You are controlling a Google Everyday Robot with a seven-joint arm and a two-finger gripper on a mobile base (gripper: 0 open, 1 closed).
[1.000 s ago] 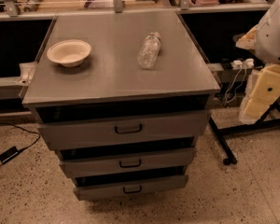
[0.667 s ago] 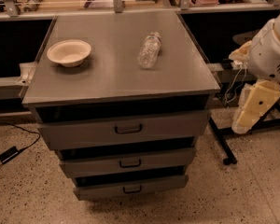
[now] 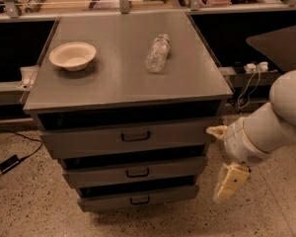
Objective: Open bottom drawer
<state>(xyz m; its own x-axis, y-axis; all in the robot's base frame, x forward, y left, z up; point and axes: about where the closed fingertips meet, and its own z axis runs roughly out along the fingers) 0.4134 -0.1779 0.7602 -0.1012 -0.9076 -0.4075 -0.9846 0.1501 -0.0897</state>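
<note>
The grey cabinet has three drawer fronts. The bottom drawer point(image 3: 138, 197) is the narrowest and lowest, with a small black loop handle point(image 3: 139, 200) at its centre, and its front sits in line with the others. My gripper point(image 3: 229, 181), cream-coloured on a white arm point(image 3: 276, 122), hangs low to the right of the cabinet. It is level with the lower drawers, beside the bottom drawer's right end, and touches nothing.
A cream bowl point(image 3: 72, 56) and a clear plastic bottle point(image 3: 158, 52) lie on the cabinet top point(image 3: 113, 83). A black adapter with cable point(image 3: 10, 163) lies on the speckled floor at left. A white power strip point(image 3: 255, 67) and benches stand behind.
My arm has swung down and to the left, from beside the cabinet's top right to low beside the lower drawers. The drawers have not moved.
</note>
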